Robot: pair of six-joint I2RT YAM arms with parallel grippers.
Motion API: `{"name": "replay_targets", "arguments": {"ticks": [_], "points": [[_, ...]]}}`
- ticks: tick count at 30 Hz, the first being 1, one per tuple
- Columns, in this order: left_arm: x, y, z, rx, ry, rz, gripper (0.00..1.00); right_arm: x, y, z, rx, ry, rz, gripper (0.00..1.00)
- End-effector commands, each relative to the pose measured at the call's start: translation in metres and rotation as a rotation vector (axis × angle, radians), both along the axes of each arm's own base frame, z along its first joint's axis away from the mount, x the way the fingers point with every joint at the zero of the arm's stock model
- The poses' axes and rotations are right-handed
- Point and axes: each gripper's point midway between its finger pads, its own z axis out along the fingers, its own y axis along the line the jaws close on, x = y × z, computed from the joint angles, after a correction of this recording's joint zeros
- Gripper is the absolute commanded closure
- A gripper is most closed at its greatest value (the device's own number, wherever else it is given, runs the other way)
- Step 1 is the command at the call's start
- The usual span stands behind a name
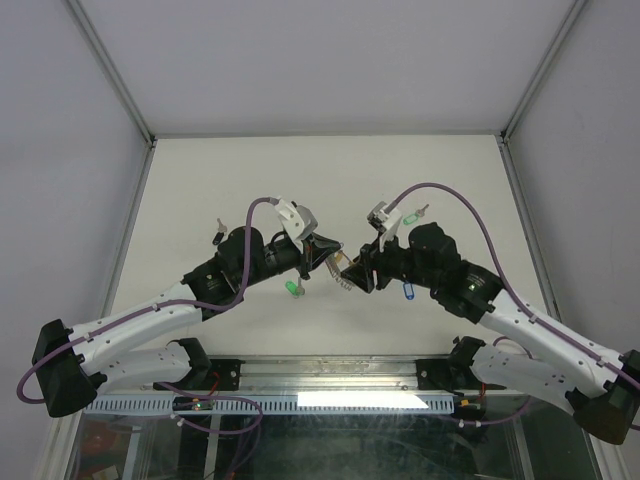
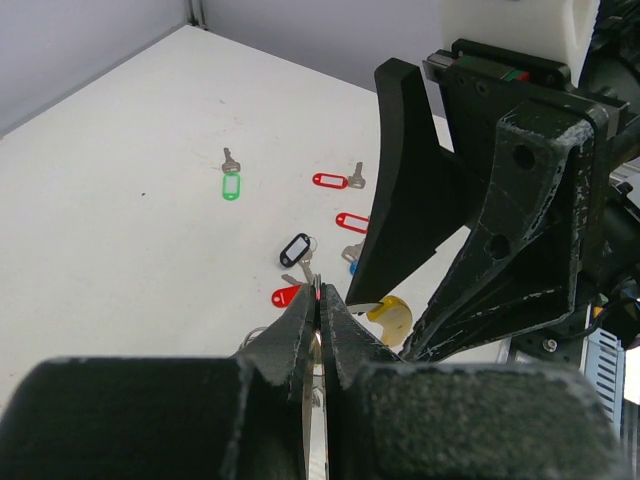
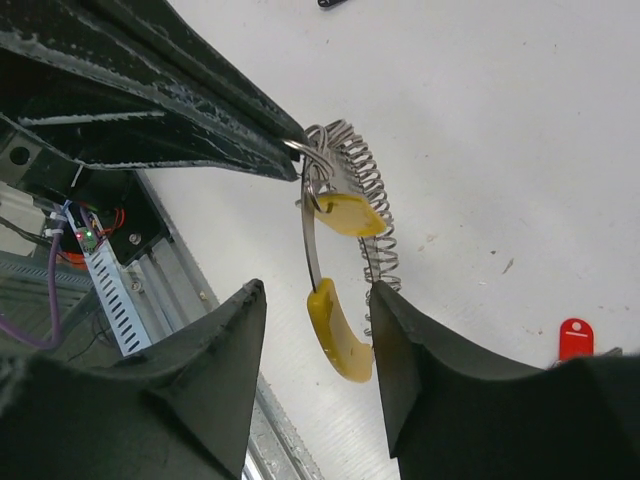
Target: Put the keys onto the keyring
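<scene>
Our left tool point(image 2: 318, 302) is pressed together on the coiled end of the keyring point(image 3: 372, 205), which hangs above the desk point(image 1: 200, 180) between the two arms. We should hold that pinch steady so the ring cannot swing. A yellow tag point(image 3: 350, 215) hangs at the coil. Our right tool point(image 3: 316, 298) stands spread around the ring's yellow segment point(image 3: 338, 335). We judge it should close squarely there before we go for the loose keys point(image 2: 296, 250) on the desk.

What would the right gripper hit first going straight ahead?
Probably the keyring: its yellow segment hangs between the open jaws of the right gripper; the left gripper holds it just beyond.
</scene>
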Motion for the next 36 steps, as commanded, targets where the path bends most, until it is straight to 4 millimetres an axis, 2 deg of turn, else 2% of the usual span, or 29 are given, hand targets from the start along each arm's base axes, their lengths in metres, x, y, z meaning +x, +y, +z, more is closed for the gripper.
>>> {"name": "replay_targets", "arguments": {"ticks": [1, 3, 5, 9, 11, 17, 23, 27, 31, 36], "points": [[0.004, 0.002, 0.035, -0.077, -0.036, 0.012, 1.0, 0.013, 0.011, 0.028, 0.07, -0.104, -0.021, 0.52], [0.003, 0.002, 0.035, -0.078, -0.036, 0.012, 1.0, 0.014, 0.013, 0.028, 0.068, -0.114, -0.013, 0.56], [0.003, 0.002, 0.036, -0.079, -0.037, 0.01, 1.0, 0.014, 0.016, 0.026, 0.063, -0.12, 0.002, 0.64], [0.002, 0.002, 0.038, -0.083, -0.039, 0.009, 1.0, 0.014, 0.019, 0.026, 0.071, -0.138, 0.016, 0.92], [0.001, 0.002, 0.04, -0.088, -0.044, 0.002, 1.0, 0.017, 0.02, 0.029, 0.083, -0.154, 0.009, 1.0], [-0.009, 0.0, 0.055, -0.103, -0.084, -0.059, 0.99, 0.025, 0.019, 0.054, 0.201, -0.238, -0.046, 1.0], [-0.03, -0.004, 0.068, -0.109, -0.143, -0.177, 0.7, 0.027, 0.012, 0.077, 0.309, -0.366, -0.071, 1.0], [-0.045, -0.006, 0.077, -0.108, -0.189, -0.266, 0.61, 0.021, 0.009, 0.096, 0.401, -0.451, -0.057, 1.0], [-0.048, 0.006, 0.101, -0.136, -0.252, -0.241, 0.61, 0.014, 0.003, 0.11, 0.45, -0.561, -0.036, 1.0], [-0.045, 0.03, 0.127, -0.138, -0.322, -0.146, 0.61, 0.007, -0.005, 0.12, 0.412, -0.717, 0.002, 1.0]]}}
